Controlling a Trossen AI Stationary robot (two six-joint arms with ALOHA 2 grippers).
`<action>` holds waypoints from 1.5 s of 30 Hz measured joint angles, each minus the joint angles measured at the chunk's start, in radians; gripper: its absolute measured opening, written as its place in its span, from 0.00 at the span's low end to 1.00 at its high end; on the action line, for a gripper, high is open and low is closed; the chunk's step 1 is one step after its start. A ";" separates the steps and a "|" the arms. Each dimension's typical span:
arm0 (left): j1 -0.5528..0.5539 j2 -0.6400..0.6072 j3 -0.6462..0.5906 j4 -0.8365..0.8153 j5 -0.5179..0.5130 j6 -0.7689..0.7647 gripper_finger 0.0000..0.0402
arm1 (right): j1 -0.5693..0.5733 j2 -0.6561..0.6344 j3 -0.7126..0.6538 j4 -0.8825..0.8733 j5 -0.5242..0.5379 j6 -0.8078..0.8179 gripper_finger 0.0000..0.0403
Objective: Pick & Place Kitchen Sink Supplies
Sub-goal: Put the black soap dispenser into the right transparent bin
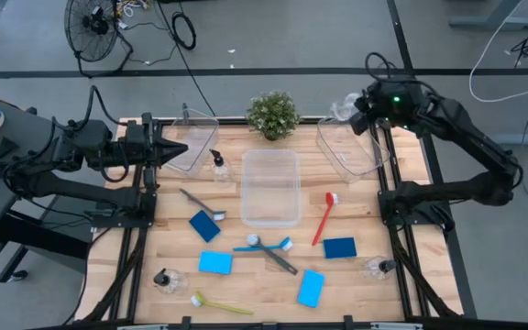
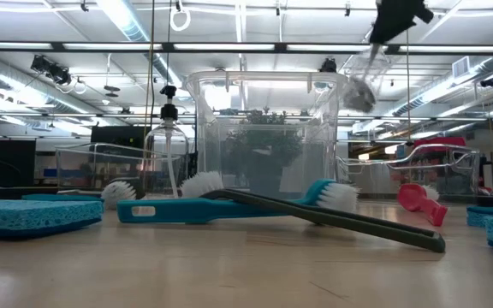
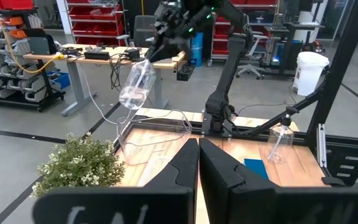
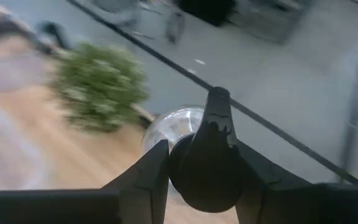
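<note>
Pump bottle (image 3: 137,84): clear, black pump top, held in the air by the right gripper (image 4: 199,163) above the far-right corner of the table, over the right-hand clear bin (image 1: 354,145).
Right gripper state: fingers clamped on the bottle's black pump head; the clear body hangs beyond the fingertips, tilted.
Bottle relative to hand: pump top sits between the two fingers, body projecting away from the wrist toward the potted plant (image 1: 272,114) side.
Left gripper (image 3: 199,163): fingers pressed together, holding nothing, parked over the left edge of the table near the left bin (image 1: 193,142).
Risk, slip: the grip is on the narrow pump only, so the bottle's weight could pivot it or pull it free.
Risk, release: let go from this height, it could bounce off the bin wall or tip onto the wood.
Still on the table: sponges, brushes and three more bottles, including one at the near-right (image 1: 378,268).
</note>
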 joint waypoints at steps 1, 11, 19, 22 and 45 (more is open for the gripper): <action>0.000 0.000 0.000 0.000 0.000 0.000 0.04 | -0.009 0.003 -0.016 0.004 0.025 0.006 0.32; 0.000 0.000 0.000 0.000 -0.025 0.000 0.04 | -0.116 0.035 -0.125 0.164 0.060 0.049 0.31; 0.000 0.000 0.000 0.000 -0.026 0.000 0.04 | -0.186 0.057 -0.129 0.102 -0.036 0.074 0.31; 0.000 0.000 0.000 0.000 -0.032 0.000 0.04 | -0.205 0.074 -0.129 0.083 -0.059 0.083 0.31; 0.000 0.000 0.000 0.000 -0.048 0.000 0.04 | -0.323 0.213 -0.210 0.109 -0.199 0.106 0.31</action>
